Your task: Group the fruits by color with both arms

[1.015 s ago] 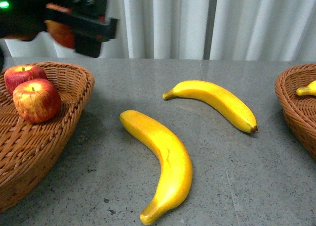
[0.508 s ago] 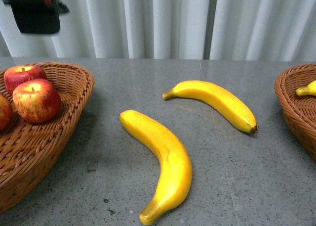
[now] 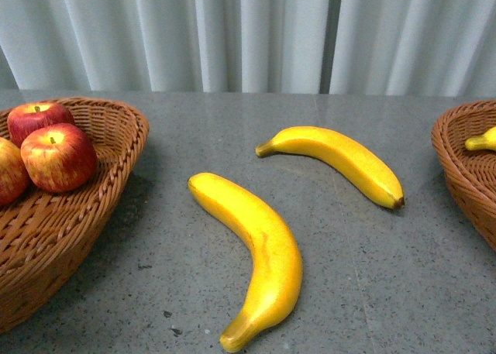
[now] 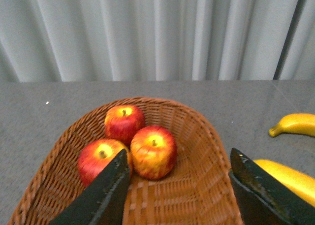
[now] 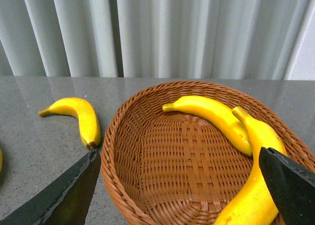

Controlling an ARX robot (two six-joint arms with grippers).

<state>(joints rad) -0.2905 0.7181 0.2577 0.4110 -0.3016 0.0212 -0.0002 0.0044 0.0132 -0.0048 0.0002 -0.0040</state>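
Observation:
Three red apples (image 3: pixel 58 156) lie in the left wicker basket (image 3: pixel 116 168); the left wrist view shows them together (image 4: pixel 153 151). Two bananas lie on the grey table: a near one (image 3: pixel 256 249) and a far one (image 3: pixel 341 160). The right basket (image 3: pixel 461 172) holds two bananas (image 5: pixel 216 117), one tip showing in the front view (image 3: pixel 480 141). My left gripper (image 4: pixel 179 188) is open and empty above the left basket. My right gripper (image 5: pixel 182 185) is open and empty above the right basket. Neither arm shows in the front view.
A grey-white pleated curtain (image 3: pixel 248 36) hangs behind the table's far edge. The two baskets stand at the left and right sides of the table (image 3: pixel 372 292), the loose bananas between them.
The left arm, holding an apple above the left basket a second ago, has withdrawn out of the front view. A third apple now lies at the basket's left side.

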